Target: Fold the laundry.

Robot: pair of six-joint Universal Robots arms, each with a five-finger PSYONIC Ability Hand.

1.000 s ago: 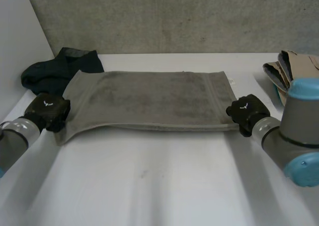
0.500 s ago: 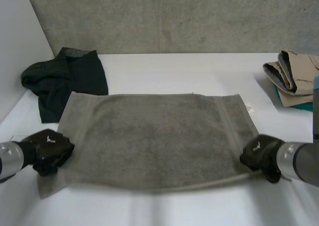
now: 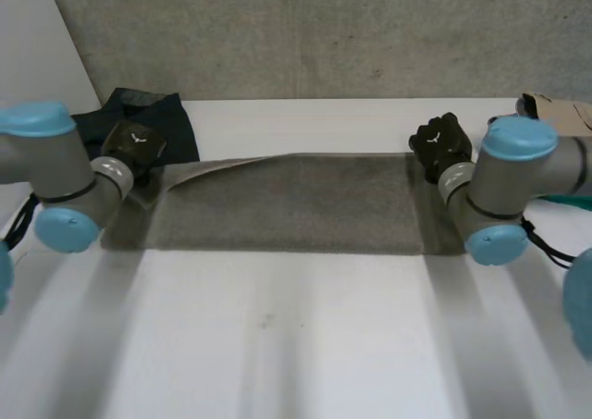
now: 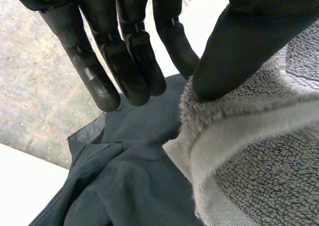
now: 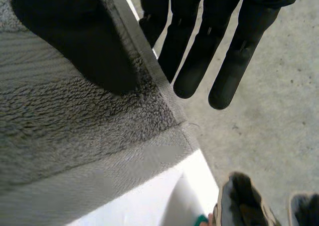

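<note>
On the white table point(image 3: 277, 345), the grey towel point(image 3: 287, 202) lies folded in a long band between a dark garment point(image 3: 176, 123) and stacked clothes point(image 3: 555, 112). At its far left corner, the left hand point(image 4: 124, 51) still pinches the cloth between thumb and index finger. The right hand point(image 5: 209, 51) is released at the far right corner.
</note>
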